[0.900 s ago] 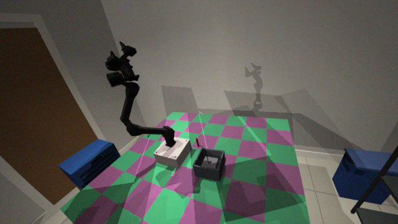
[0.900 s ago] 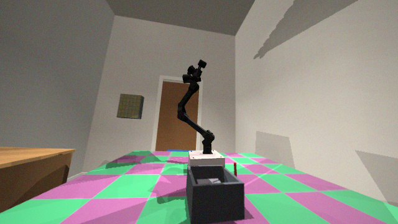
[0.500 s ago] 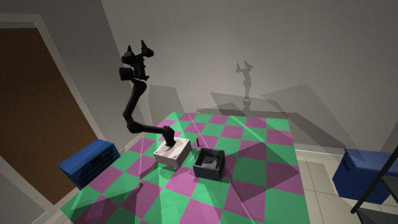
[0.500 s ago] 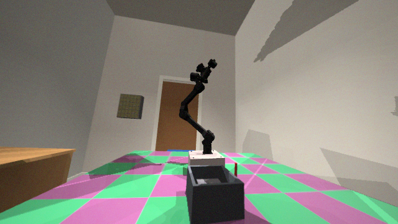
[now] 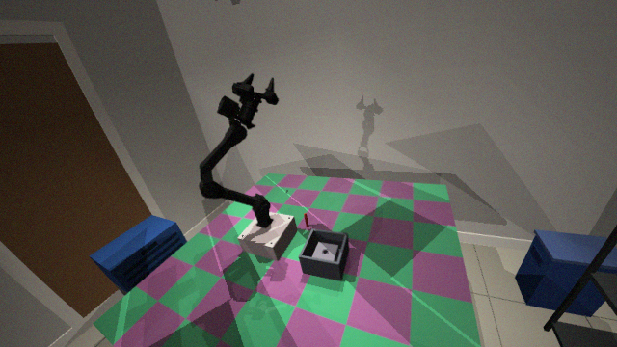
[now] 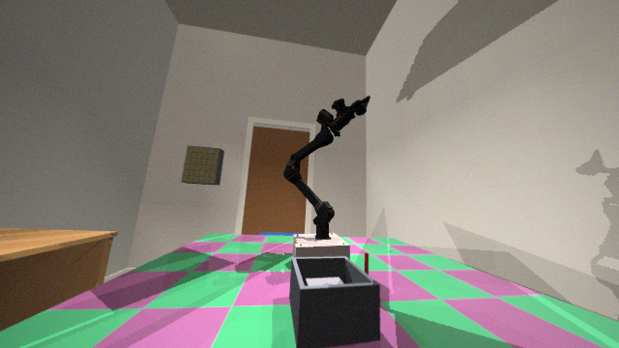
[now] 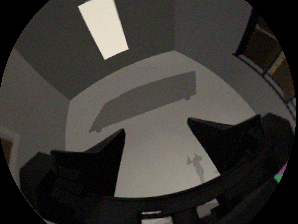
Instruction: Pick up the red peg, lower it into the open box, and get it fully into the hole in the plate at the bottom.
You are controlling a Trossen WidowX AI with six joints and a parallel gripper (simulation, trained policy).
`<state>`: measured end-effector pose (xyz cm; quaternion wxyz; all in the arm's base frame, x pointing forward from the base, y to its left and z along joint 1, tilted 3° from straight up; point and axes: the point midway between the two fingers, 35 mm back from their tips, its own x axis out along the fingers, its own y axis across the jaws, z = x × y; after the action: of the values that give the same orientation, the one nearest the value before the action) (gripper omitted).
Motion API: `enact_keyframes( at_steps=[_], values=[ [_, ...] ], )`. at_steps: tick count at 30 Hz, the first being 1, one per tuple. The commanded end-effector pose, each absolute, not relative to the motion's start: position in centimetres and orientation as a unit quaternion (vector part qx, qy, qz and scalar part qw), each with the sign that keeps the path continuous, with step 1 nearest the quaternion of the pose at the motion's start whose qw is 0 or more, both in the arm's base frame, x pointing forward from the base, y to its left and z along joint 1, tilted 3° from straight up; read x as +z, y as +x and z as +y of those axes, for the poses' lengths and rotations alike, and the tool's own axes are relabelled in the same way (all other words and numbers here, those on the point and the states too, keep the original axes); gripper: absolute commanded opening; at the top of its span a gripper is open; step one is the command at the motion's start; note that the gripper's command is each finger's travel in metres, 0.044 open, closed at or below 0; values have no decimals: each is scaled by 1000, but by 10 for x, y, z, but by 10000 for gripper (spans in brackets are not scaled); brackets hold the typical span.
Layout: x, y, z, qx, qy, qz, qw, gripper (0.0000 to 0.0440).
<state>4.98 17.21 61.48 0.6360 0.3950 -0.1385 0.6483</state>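
I look from left to right in the top view. First there is my arm (image 5: 222,150) (image 6: 308,149), which rises from the white base block (image 5: 260,246) (image 6: 309,251) and is bent high above the checkered table (image 5: 386,294) (image 6: 184,324). At its end the gripper (image 5: 262,79) (image 6: 368,98) (image 7: 156,126) hangs well apart from everything on the table, and its jaws stand wide open with nothing between them. In the wrist view I see mostly wall and ceiling past the fingers (so this camera does not help me to aim now).

Next comes the red peg (image 5: 307,220) (image 6: 367,263). It stands upright on the table, outside the box and near it, and nobody holds it.

Last is the open box (image 5: 322,271) (image 6: 338,314), dark grey, with the pale plate (image 5: 318,252) (image 6: 324,280) at its bottom. In the top view the hole (image 5: 325,252) shows as a small dark spot, and I see no peg in it.

So, in my judgement, the task is at its beginning: no part is done. I must turn the gripper downward, reach the peg, close on it, lift it over the wall, and lower it fully into the hole.
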Motion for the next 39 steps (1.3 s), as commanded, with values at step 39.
enact_keyframes(
  at_steps=[39],
  values=[
    [251,235,258,230,251,371,864,440]
  ],
)
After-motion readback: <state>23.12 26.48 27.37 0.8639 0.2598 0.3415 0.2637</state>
